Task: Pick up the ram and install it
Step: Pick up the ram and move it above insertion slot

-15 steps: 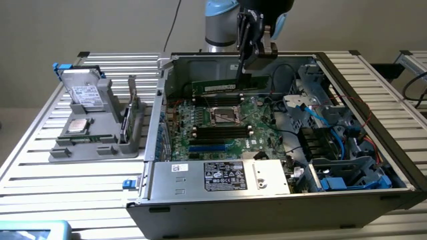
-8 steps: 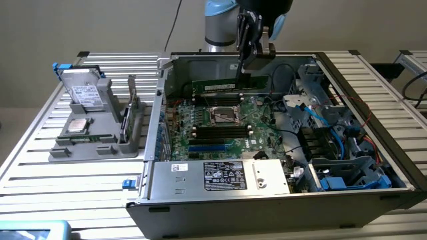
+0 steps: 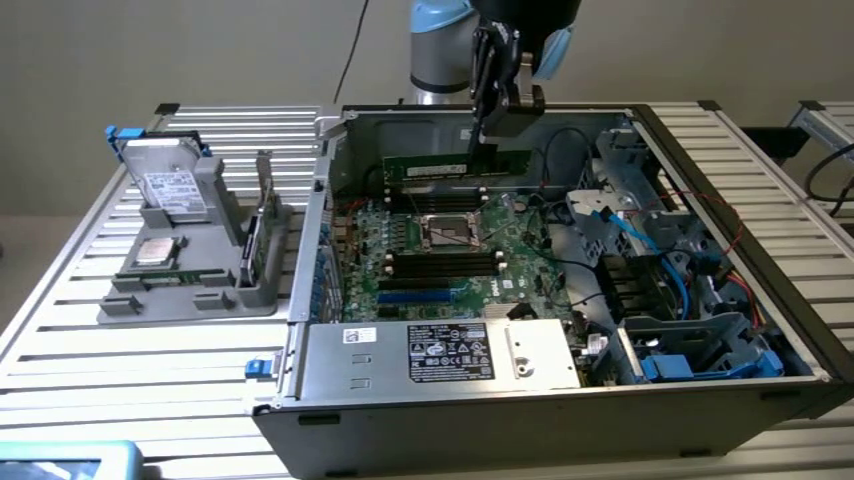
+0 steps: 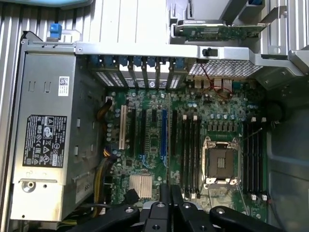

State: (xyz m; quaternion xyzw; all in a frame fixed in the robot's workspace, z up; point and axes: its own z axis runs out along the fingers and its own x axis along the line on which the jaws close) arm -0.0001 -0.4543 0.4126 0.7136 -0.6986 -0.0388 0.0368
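Note:
The ram [image 3: 447, 168] is a narrow green stick with a pale label. It hangs lengthwise above the far part of the motherboard [image 3: 501, 275] inside the open computer case. My gripper [image 3: 505, 128] is shut on the stick's end nearer the exterior view's right and holds it above the processor socket [image 3: 451, 232]. Black memory slots [image 3: 434, 262] lie just in front of the socket. In the wrist view my gripper [image 4: 169, 195] is pressed together over the board, beside the long black memory slots [image 4: 189, 150] and the processor socket [image 4: 219, 164].
A grey power supply [image 3: 441, 350] fills the case's near side. Drive cages and blue cables [image 3: 667, 300] crowd the exterior view's right. On the exterior view's left a grey parts holder [image 3: 187, 290] carries a hard drive [image 3: 167, 185] and upright cards.

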